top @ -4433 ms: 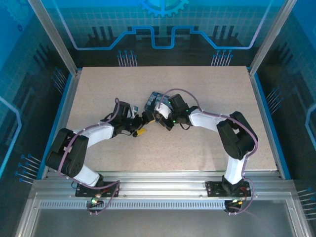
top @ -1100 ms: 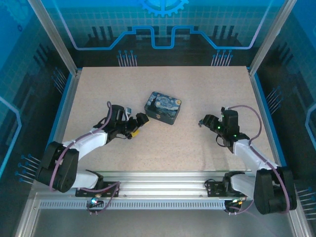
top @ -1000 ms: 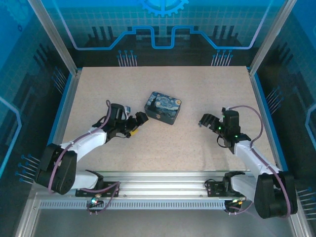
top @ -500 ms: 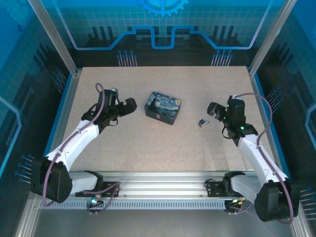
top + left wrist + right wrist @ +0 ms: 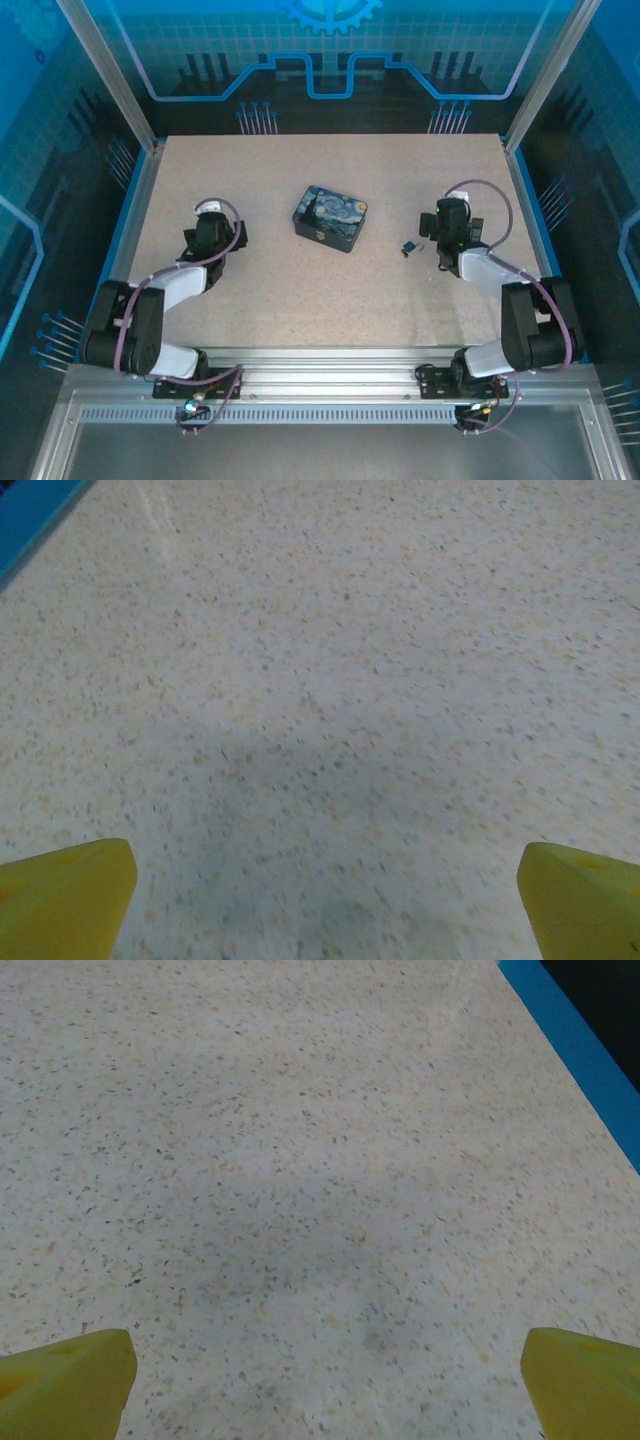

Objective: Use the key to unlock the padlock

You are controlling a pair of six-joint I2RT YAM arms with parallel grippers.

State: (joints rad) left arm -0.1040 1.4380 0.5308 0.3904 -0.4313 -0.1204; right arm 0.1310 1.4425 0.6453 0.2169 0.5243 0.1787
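Note:
A small dark padlock (image 5: 410,247) lies on the speckled table (image 5: 330,290), to the right of the painted tin box (image 5: 331,217). It is too small to tell the key apart from it. My right gripper (image 5: 448,222) sits just right of the padlock, apart from it. In the right wrist view the right gripper (image 5: 325,1390) is open, its yellow fingertips (image 5: 70,1370) wide over bare table. My left gripper (image 5: 212,232) is at the left side, well away from the box. In the left wrist view the left gripper (image 5: 325,910) is open with nothing between its fingertips (image 5: 65,895).
The box, with a starry night print, stands near the table's middle. Blue rails (image 5: 128,215) and metal posts edge the table on both sides. A blue rail (image 5: 580,1050) lies close beyond my right gripper, and another blue rail (image 5: 30,525) beyond my left.
Both arms have pulled back from the middle and folded toward their own sides. The padlock now lies on the table where my right gripper was a second ago.

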